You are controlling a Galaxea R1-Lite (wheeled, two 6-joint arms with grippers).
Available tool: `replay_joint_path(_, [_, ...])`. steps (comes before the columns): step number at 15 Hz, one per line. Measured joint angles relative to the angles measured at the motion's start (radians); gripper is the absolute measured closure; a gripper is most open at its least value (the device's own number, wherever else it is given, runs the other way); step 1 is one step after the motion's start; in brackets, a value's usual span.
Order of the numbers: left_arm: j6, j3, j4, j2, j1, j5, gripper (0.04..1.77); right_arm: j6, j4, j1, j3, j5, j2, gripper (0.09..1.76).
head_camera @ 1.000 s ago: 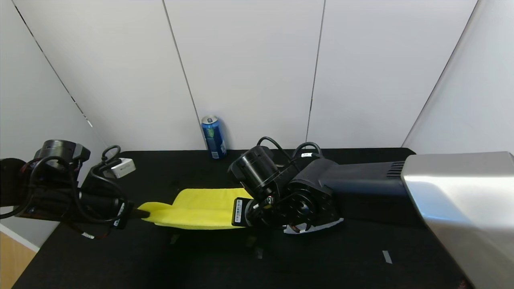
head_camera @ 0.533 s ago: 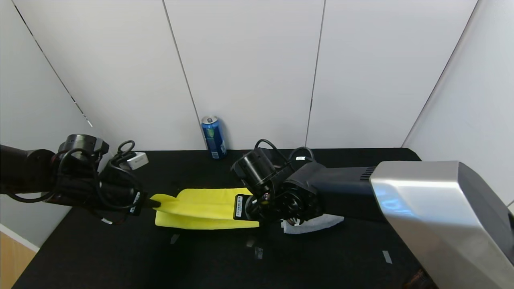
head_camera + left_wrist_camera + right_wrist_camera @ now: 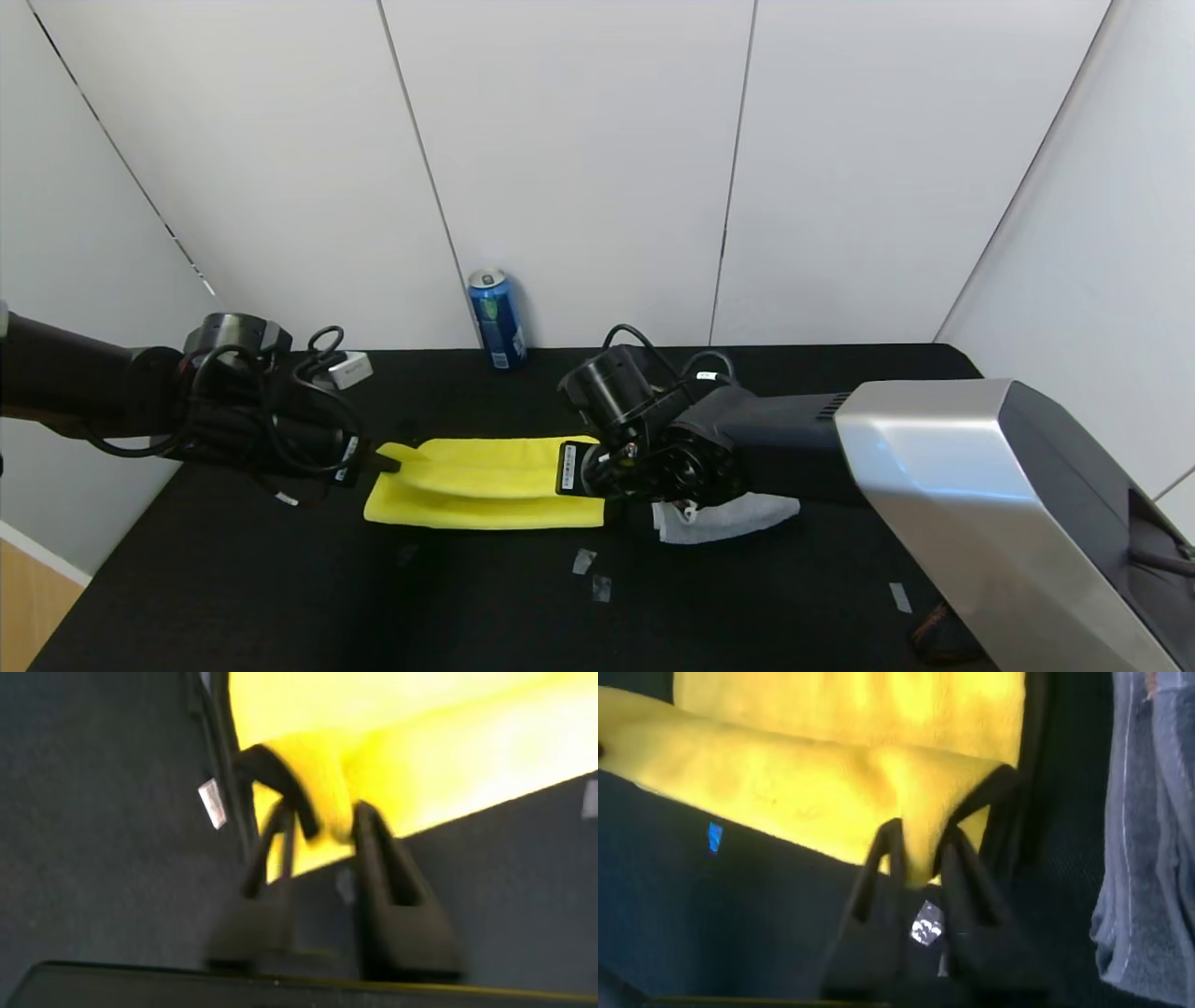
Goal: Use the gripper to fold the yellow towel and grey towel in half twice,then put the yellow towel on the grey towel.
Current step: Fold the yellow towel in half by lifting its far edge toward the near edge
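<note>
The yellow towel (image 3: 485, 485) lies folded on the black counter (image 3: 280, 579), in front of the blue can (image 3: 497, 319). The left gripper (image 3: 385, 460) is opening, letting go of one end of it; the right gripper (image 3: 597, 471) is opening, letting go of the opposite end. The grey towel (image 3: 724, 518) lies just beside that end.

Black arms with looping black cables, a silver right forearm shell (image 3: 980, 504), white barcode labels
</note>
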Motion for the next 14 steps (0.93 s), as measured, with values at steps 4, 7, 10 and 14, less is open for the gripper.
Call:
replay_joint_path(4, [-0.034, -0.028, -0.01, 0.027, 0.0, 0.0, 0.82, -0.005, -0.047, -0.02, 0.0, 0.021, 0.006, 0.93])
replay_joint_path(7, [-0.037, -0.056, -0.01, 0.043, -0.001, 0.001, 0.59, -0.016, -0.078, -0.033, -0.001, 0.021, 0.014, 0.67])
replay_joint_path(10, [-0.044, -0.083, -0.009, 0.052, 0.002, 0.001, 0.43, -0.021, -0.088, -0.047, -0.001, 0.021, 0.015, 0.5])
replay_joint_path(14, [-0.044, -0.088, -0.006, 0.046, 0.01, 0.003, 0.3, -0.021, -0.081, -0.052, 0.0, 0.021, 0.007, 0.36])
